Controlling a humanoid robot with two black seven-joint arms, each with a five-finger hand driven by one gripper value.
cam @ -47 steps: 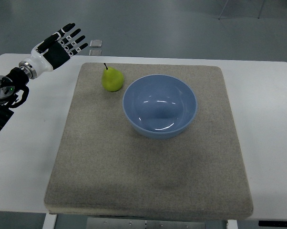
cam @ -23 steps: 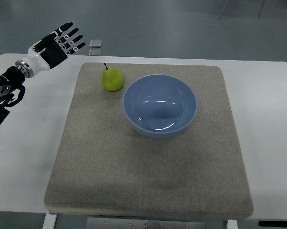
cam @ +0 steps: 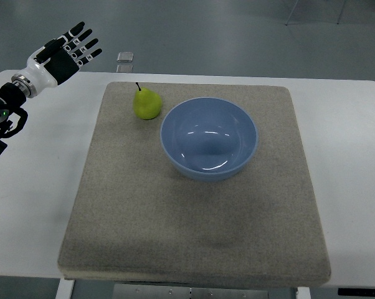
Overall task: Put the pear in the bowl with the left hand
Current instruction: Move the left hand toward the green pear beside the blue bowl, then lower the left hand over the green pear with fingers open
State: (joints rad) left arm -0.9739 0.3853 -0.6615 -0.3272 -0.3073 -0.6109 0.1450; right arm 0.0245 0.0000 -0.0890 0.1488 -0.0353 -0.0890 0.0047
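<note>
The left arm [cam: 2, 118] runs off the picture's left edge. A small object [cam: 126, 56] beyond the table [cam: 38, 180] is too small to identify.

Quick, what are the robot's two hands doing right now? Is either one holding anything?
Left hand: open, fingers spread, holding nothing, up at the table's far left corner, away from the pear.
Right hand: not in view.

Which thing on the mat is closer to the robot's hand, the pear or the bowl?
The green pear. It stands on the mat's far left part, on the side of the open left hand, while the blue bowl sits farther right.
</note>
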